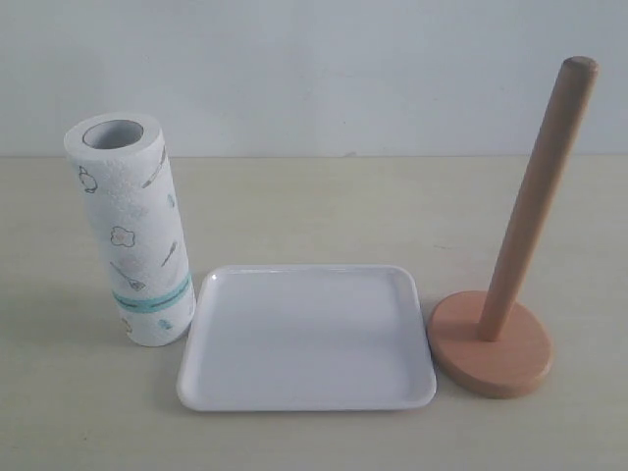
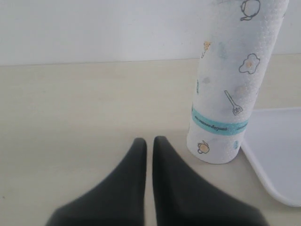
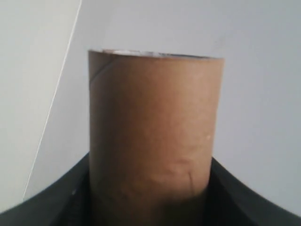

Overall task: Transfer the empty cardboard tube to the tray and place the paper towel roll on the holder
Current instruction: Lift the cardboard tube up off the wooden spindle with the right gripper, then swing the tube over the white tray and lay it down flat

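Exterior view: the thick white printed paper towel roll point(image 1: 128, 231) stands upright just beside the shallow white tray point(image 1: 306, 339); the tan wooden holder point(image 1: 504, 294) stands at the tray's other side. Left wrist view: left end effector point(image 2: 149, 143) with fingers together, near the roll. Right wrist view: right end effector point(image 3: 150, 207) clamped on the plain brown cardboard tube point(image 3: 153, 122)

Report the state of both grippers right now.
Left gripper: jaws shut, holding nothing.
Right gripper: jaws closed on the cardboard tube.
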Tool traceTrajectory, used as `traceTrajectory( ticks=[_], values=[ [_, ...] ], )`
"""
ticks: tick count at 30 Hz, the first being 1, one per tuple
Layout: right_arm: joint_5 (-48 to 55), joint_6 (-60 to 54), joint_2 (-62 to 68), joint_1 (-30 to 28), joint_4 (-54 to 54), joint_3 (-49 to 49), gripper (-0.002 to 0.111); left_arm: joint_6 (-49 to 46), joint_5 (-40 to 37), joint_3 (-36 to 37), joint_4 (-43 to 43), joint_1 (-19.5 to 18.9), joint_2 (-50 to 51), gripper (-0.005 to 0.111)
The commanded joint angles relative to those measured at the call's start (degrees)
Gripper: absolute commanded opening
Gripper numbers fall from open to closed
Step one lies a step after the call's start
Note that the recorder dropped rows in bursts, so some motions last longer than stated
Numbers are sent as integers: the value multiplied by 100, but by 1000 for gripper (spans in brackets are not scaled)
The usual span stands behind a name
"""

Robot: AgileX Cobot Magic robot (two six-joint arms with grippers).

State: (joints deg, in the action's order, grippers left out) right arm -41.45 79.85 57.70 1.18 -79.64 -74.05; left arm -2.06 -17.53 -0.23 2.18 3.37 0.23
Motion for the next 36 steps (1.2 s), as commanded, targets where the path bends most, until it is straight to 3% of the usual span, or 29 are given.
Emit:
traceTrajectory(
  ticks=[1, 3, 6, 10, 14, 20, 24, 36],
  values=[
    [-114, 666, 13, 439, -1256, -71, 0, 26, 1, 23, 15, -16, -23, 5],
    [-61, 1081, 226, 1114, -2021, -71, 0, 26, 1, 23, 15, -16, -23, 5],
    [452, 1048, 925, 2412, -2031, 132, 0, 26, 1, 23, 15, -16, -23, 5],
    [1036, 432, 1471, 3232, -2031, 626, 0, 26, 1, 23, 15, -16, -23, 5],
    [2302, 262, 1868, 3739, -2031, 1366, 0, 26, 1, 23, 15, -16, -23, 5],
    [3166, 198, 2596, 3821, -2031, 1878, 0, 26, 1, 23, 15, -16, -23, 5],
    [3018, -83, 3235, 3834, -2031, 1563, 0, 26, 1, 23, 15, -16, -23, 5],
    [3485, 795, 3621, 3834, -2031, 883, 0, 26, 1, 23, 15, -16, -23, 5]
  ],
)
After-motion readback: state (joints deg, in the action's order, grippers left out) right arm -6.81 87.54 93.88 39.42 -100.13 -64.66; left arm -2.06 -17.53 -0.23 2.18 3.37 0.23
